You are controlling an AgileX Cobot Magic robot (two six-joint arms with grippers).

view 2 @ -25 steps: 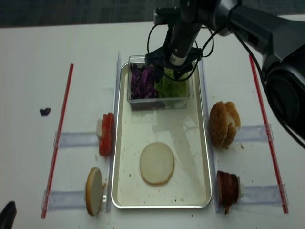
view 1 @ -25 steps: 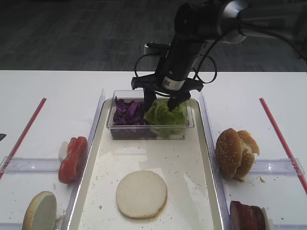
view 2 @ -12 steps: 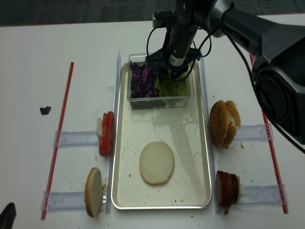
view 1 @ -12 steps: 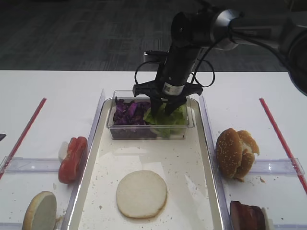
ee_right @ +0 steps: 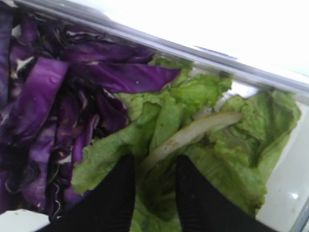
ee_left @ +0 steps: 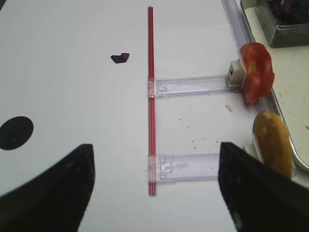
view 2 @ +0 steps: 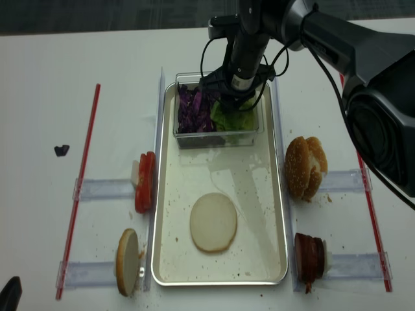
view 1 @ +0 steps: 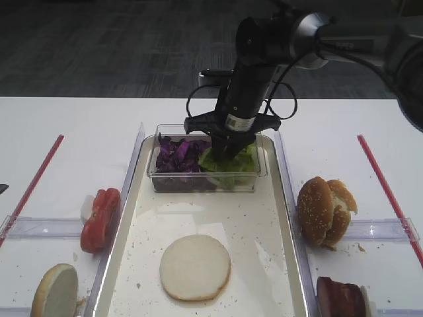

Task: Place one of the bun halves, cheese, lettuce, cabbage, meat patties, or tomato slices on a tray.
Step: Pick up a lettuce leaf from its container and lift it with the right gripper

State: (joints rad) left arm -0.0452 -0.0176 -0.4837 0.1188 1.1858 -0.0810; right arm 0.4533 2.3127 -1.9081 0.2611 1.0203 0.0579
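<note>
My right gripper (view 1: 227, 150) reaches down into the clear box (view 1: 205, 181) at the far end of the metal tray (view 1: 271, 218). In the right wrist view its two black fingers (ee_right: 118, 193) have closed in on a green lettuce (ee_right: 207, 135) leaf with a pale rib, which fills the gap between them. Purple cabbage (ee_right: 43, 106) lies just to the left in the same box. One pale bun half (view 1: 195, 267) lies flat on the tray. My left gripper (ee_left: 155, 146) hangs open over bare table, far left, holding nothing.
Tomato slices (view 1: 100, 219) and a bun half (view 1: 56, 290) stand in clear holders left of the tray. Sesame buns (view 1: 324, 210) and meat patties (view 1: 340, 297) stand on the right. Red strips (view 1: 33, 181) (view 1: 386, 191) run along both sides. A cabbage scrap (ee_left: 120, 58) lies far left.
The right gripper's fingers have narrowed from wide apart to close around the lettuce leaf. It has sunk slightly deeper into the box. Nothing else has moved.
</note>
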